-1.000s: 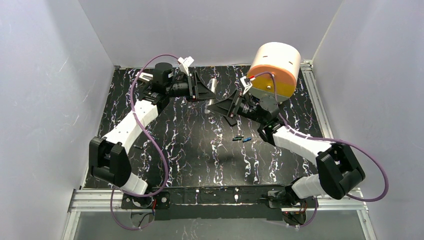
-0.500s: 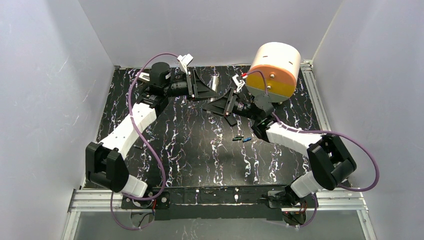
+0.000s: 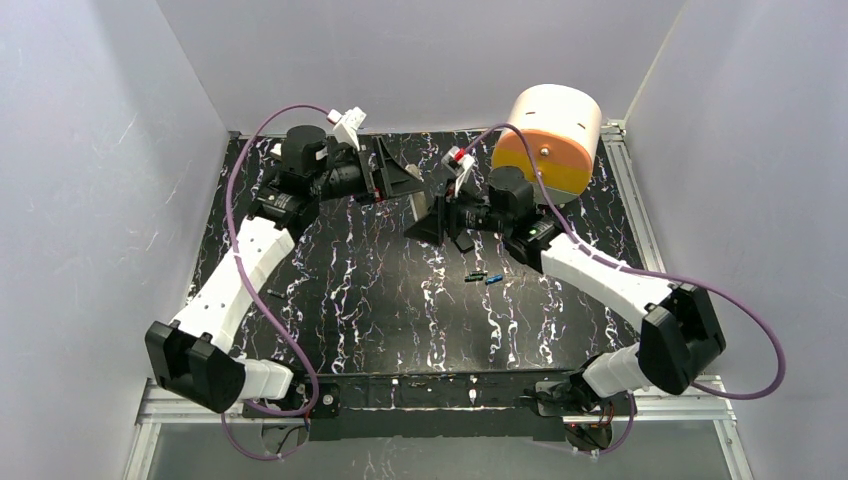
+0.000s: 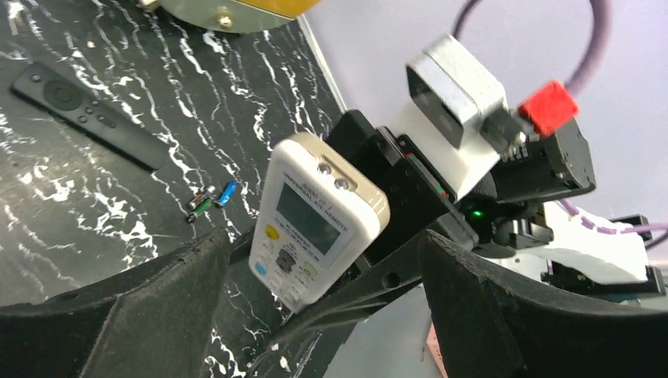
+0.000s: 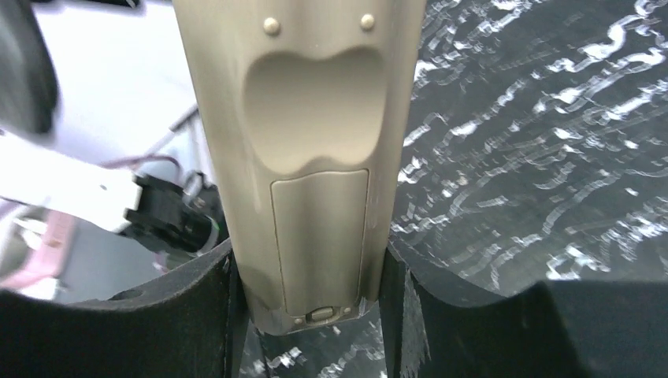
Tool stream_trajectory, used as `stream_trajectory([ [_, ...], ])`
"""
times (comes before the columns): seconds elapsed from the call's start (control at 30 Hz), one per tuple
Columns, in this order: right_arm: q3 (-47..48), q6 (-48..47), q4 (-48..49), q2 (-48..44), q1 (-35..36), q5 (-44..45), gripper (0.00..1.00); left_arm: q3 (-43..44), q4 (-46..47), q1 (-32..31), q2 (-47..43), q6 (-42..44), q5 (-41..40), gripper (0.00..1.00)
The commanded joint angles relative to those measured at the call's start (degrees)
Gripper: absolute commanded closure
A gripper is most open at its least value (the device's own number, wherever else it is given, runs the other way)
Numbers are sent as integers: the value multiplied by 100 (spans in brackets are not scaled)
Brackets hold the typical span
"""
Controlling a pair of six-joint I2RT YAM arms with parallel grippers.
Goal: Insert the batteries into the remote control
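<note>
R grip (image 3: 432, 214) clamped on remote control (image 4: 315, 216), aloft | L grip (image 3: 398, 180) wide open, facing it

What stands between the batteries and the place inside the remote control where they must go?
The battery cover on the back of the remote control is shut, so the compartment is closed. The right gripper holds the remote control, and the batteries lie loose on the table.

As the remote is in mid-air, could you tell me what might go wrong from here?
The right tool grips the remote control by one end only; a push from the open left tool might tilt it loose. The battery cover is shut and faces away from the left tool: awkward to open.
</note>
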Motion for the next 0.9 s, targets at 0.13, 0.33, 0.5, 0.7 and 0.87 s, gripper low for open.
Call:
stream_trajectory([
  [0.13, 485, -3032, -2453, -404, 753, 1650, 72, 1239, -2720, 173, 112, 965, -459, 18],
  [0.33, 609, -3656, -2686, -363, 1484, 3019, 72, 1483, -3659, 214, 443, 1466, 128, 32],
  [0.5, 687, -3891, -2677, -305, 1736, 3600, 72, 1305, -4419, 251, 509, 1940, -54, 41],
  [0.7, 731, -4118, -2644, -201, 1882, 3859, 72, 952, -4271, 253, 504, 1944, 596, 51],
  [0.87, 715, -4281, -2637, -173, 1946, 3822, 72, 853, -4180, 257, 631, 1898, 736, 67],
])
